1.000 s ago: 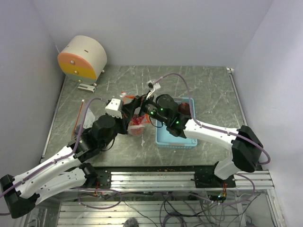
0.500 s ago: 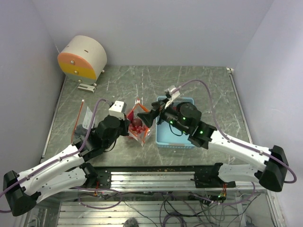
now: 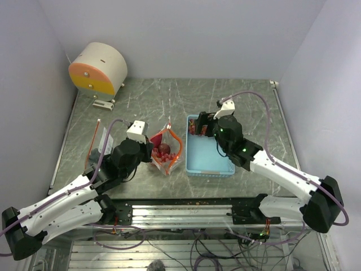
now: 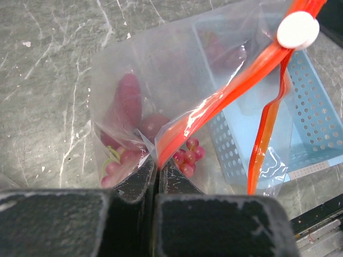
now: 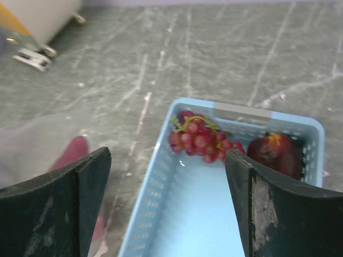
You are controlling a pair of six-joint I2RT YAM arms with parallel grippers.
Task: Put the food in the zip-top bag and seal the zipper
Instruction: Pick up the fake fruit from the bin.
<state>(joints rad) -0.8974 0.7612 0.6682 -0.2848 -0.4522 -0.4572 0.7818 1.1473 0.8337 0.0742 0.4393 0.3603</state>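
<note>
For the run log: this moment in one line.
left fingers: shut on zip-top bag | right fingers: open over blue tray | tray: grape cluster, red fruit | bag: unsealed

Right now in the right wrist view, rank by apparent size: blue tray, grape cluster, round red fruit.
1. Blue tray, by far.
2. Grape cluster, slightly wider.
3. Round red fruit; close call with the cluster.

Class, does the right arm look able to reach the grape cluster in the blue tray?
Probably yes: the open right hand faces the grape cluster in the blue tray, nothing between them.
</note>
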